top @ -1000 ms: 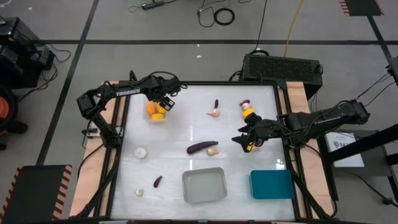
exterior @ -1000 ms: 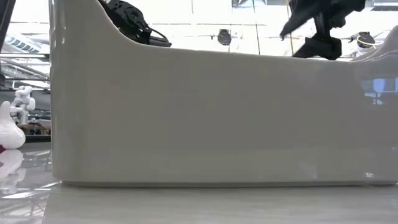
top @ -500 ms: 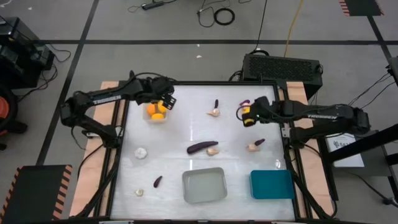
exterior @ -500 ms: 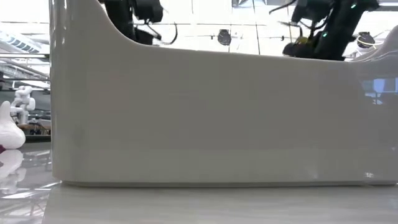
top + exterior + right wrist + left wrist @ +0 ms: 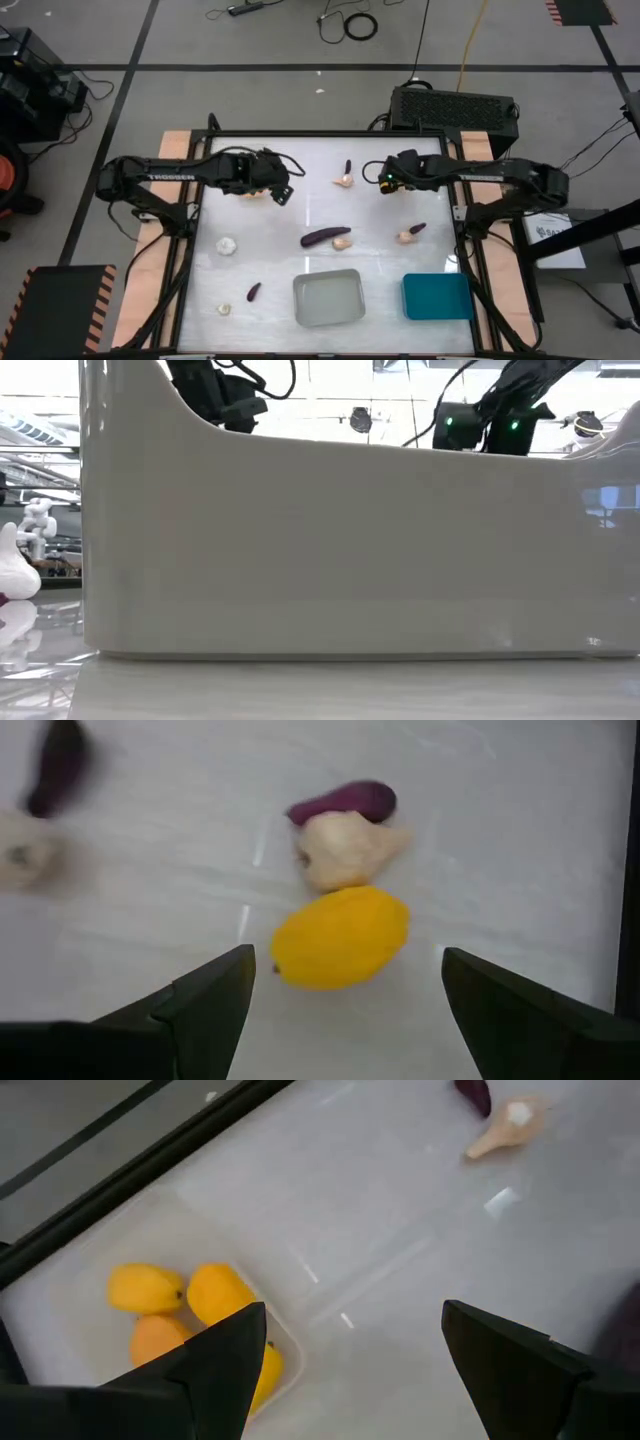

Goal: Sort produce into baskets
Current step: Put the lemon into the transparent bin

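Right gripper (image 5: 384, 181) upper centre-right, fingers wide open and empty, lined up on the yellow piece (image 5: 340, 937) beside a garlic bulb (image 5: 345, 850) for a pick; left gripper (image 5: 281, 192) upper left, also spread, empty, over the clear bin (image 5: 150, 1245) holding sorted orange-yellow pieces (image 5: 215, 1293).

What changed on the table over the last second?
The right gripper moved from mid-table toward the far edge and now hangs open over the yellow piece. The left gripper, also open, rose above the clear bin. Nothing was grasped or released. The grey bin, teal bin and loose produce stayed put.
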You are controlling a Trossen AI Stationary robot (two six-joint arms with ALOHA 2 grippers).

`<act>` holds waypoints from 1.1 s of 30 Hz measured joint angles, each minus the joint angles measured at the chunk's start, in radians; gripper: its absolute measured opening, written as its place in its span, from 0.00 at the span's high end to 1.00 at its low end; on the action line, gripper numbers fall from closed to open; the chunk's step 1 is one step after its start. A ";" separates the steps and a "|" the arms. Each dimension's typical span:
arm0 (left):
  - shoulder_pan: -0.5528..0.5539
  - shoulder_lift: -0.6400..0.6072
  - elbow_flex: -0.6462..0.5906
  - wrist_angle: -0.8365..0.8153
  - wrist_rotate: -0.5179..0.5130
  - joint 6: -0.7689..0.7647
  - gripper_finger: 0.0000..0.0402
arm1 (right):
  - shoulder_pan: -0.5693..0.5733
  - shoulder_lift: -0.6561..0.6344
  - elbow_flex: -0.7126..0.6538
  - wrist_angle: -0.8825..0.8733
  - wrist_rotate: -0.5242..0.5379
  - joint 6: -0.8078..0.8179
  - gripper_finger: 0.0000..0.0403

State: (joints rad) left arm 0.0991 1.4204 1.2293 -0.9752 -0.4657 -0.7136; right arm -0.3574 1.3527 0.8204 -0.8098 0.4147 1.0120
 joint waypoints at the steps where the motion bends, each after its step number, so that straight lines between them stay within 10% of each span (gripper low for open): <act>1: -0.010 0.000 0.000 -0.012 -0.012 -0.016 0.23 | -0.006 0.018 0.000 0.004 -0.002 0.001 0.22; 24: -0.127 0.011 -0.001 -0.032 -0.085 -0.172 0.23 | -0.069 0.197 -0.001 0.096 -0.133 -0.090 0.22; 33: -0.168 0.061 -0.001 -0.025 -0.086 -0.199 0.23 | -0.068 0.198 0.000 0.082 -0.131 -0.141 0.38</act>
State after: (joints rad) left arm -0.0691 1.4817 1.2285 -1.0004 -0.5518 -0.9124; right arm -0.4256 1.5505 0.8200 -0.7278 0.2832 0.8710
